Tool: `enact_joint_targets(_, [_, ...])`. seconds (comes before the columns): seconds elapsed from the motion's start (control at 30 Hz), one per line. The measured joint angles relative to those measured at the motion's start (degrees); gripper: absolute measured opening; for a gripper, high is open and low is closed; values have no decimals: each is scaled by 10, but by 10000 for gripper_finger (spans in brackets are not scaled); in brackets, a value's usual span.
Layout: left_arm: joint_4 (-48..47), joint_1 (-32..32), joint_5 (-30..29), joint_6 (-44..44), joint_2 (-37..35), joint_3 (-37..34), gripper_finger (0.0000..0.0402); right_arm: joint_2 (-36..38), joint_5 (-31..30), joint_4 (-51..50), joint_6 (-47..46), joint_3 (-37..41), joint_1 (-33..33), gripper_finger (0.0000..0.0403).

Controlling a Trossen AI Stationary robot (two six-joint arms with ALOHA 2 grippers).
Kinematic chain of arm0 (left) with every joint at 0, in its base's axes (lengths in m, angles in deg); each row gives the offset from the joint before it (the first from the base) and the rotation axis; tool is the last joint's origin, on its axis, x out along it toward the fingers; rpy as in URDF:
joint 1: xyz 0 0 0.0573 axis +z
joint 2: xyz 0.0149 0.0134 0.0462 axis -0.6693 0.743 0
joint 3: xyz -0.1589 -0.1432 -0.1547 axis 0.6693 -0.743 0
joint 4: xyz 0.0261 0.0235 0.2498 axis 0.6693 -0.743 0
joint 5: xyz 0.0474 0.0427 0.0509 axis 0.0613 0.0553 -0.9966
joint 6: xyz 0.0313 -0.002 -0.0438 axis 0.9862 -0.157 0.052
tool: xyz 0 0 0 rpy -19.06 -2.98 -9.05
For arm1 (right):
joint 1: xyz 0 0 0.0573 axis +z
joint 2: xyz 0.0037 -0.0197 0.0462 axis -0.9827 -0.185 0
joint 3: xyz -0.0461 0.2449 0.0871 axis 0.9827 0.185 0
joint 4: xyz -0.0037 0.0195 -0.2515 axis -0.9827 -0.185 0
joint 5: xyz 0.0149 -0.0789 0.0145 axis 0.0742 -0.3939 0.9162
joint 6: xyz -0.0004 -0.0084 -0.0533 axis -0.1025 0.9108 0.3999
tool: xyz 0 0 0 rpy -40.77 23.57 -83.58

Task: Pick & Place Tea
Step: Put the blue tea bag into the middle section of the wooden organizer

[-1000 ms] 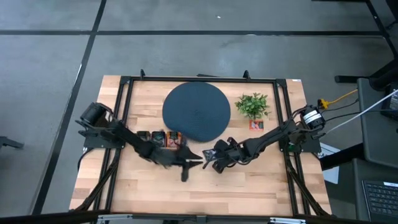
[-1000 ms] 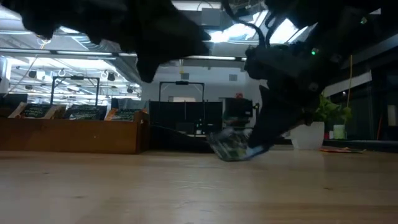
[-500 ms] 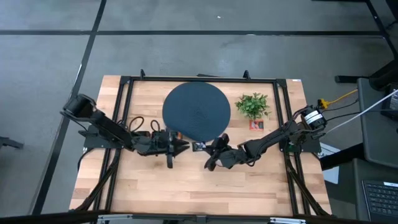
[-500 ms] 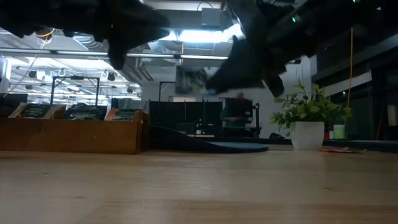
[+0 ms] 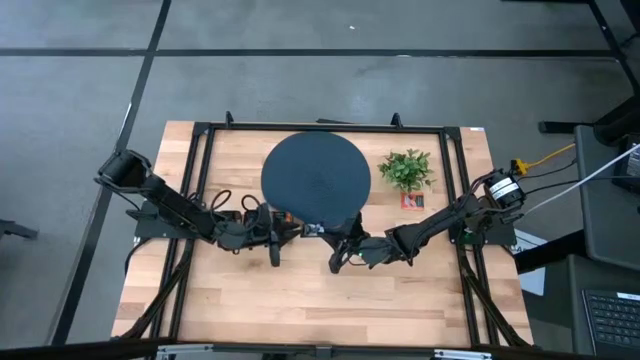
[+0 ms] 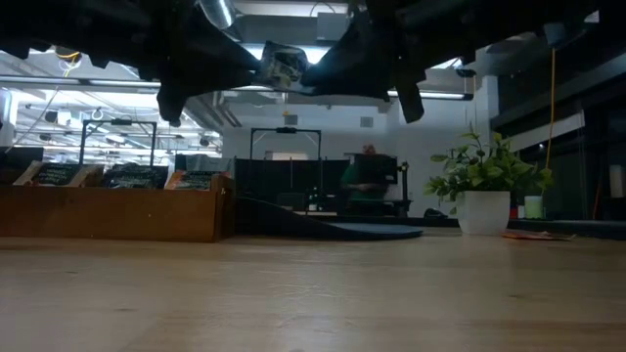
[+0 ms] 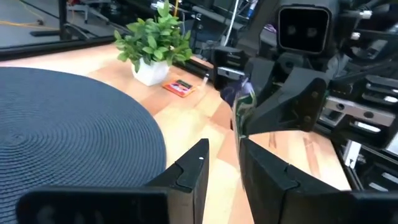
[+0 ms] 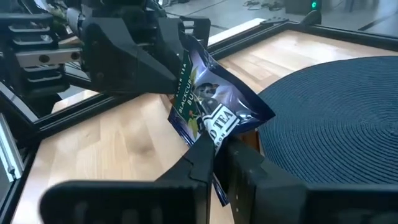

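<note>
Wood planks make the worktop point(image 5: 300, 295), with a dark round mat point(image 5: 316, 180) at its back edge. Just in front of the mat, the right gripper point(image 8: 217, 146) pinches a dark tea bag point(image 8: 211, 109) up in the air. The left gripper point(image 7: 222, 158) waits, fingers apart (holding nothing), facing it. The bag could slip and fall if the right fingers loosen before it is over the mat.

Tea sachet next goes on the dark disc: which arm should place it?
Right. The right gripper pinches the dark tea sachet beside the disc; the left gripper is open, holding nothing.
</note>
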Motion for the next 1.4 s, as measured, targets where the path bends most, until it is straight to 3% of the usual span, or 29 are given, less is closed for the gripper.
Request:
enact_joint_targets(0.77, [7,47,133,28,0,18,84,0,38,38,30,0,-10,21])
enact_joint_targets(1.03, [5,47,132,44,1,19,9,0,39,36,28,0,-11,37])
enact_joint_targets(1.2, [-5,45,146,45,1,19,5,0,55,23,29,0,-11,35])
enact_joint_targets(1.4, [-76,46,210,35,-27,24,4,0,115,-31,22,-1,-11,75])
